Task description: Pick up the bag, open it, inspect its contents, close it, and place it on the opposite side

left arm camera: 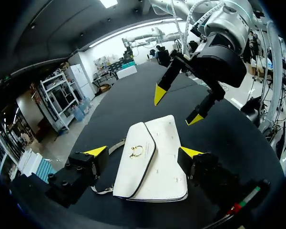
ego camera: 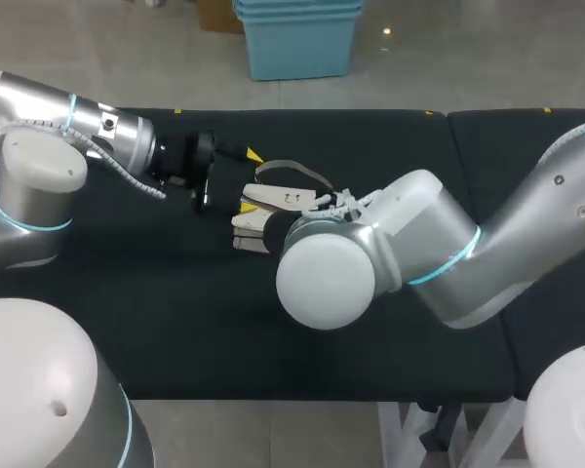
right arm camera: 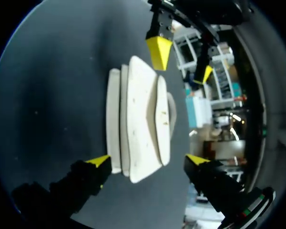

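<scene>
Bag [left arm camera: 152,162] is lying flat on the black tabletop [left arm camera: 133,95], roughly mid-table, flap shut with the little gold clasp [left arm camera: 136,151] facing up and a strap [left arm camera: 117,145] poking out at one side. Left claw [left arm camera: 144,152] is spread wide down at the bag, one yellow tip on each side, and as far as I can see it isn't squeezing anything. Right claw [right arm camera: 148,160] comes in from the opposite end, also spread wide, hovering a bit higher with nothing in it. The two claws face each other across the bag, close but apart. From the head view the right arm [ego camera: 448,253] hides part of the bag.
</scene>
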`<state>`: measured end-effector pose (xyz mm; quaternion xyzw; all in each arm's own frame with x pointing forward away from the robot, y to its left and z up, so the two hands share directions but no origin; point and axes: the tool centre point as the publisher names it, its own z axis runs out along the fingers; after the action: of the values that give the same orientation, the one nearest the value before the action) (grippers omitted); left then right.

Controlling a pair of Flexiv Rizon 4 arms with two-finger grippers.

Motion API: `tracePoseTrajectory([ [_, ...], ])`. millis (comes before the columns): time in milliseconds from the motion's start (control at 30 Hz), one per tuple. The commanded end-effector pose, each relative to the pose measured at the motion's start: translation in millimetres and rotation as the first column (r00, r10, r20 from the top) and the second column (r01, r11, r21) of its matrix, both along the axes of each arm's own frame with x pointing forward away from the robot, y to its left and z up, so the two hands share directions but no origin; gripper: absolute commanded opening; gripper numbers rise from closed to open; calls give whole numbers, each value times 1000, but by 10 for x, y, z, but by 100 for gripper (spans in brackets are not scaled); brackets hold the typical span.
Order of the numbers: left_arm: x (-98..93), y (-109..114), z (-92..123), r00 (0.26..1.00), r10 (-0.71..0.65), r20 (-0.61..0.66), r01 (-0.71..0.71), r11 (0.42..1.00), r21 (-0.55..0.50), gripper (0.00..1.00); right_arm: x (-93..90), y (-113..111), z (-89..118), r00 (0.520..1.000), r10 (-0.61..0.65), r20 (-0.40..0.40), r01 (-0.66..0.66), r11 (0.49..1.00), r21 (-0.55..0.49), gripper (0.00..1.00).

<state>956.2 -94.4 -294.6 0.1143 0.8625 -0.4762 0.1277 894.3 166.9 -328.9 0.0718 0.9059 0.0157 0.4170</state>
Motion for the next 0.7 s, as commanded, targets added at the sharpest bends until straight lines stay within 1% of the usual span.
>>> tracePoseTrajectory([
  [33,-1,18,115,996,52,-78,-42,991,129,100,153,-136,279,985,33,-172,-35,999,-11,100],
  [100,11,57,117,990,81,-119,-58,982,180,100,168,-143,331,977,38,-208,-45,998,-32,100],
  [167,7,102,112,982,100,-160,-64,974,217,100,180,-147,368,962,67,-263,-74,997,-16,100],
  [200,10,123,110,979,117,-167,-74,967,246,100,186,-152,380,958,58,-282,-72,997,-41,100],
  [267,5,177,111,969,140,-205,-80,958,277,100,199,-175,411,943,78,-323,-88,996,-17,100],
  [300,7,205,112,964,156,-216,-88,951,296,100,204,-190,428,939,76,-337,-89,996,-24,100],
  [333,-2,231,111,959,163,-232,-85,947,311,100,207,-211,451,930,87,-356,-92,996,4,100],
  [400,-18,289,109,945,186,-268,-92,940,330,100,213,-241,480,919,84,-385,-88,996,7,100],
  [533,-34,375,85,904,238,-356,-115,936,333,100,233,-328,534,898,74,-433,-48,996,70,100],
  [600,-33,413,90,876,242,-417,-119,947,299,100,236,-366,564,888,78,-453,-23,992,125,100],
  [667,-31,449,110,846,241,-475,-137,960,244,100,239,-417,582,872,108,-478,12,970,241,100],
  [700,-40,473,130,850,287,-442,-180,947,267,100,237,-446,588,872,93,-481,41,965,261,100],
])
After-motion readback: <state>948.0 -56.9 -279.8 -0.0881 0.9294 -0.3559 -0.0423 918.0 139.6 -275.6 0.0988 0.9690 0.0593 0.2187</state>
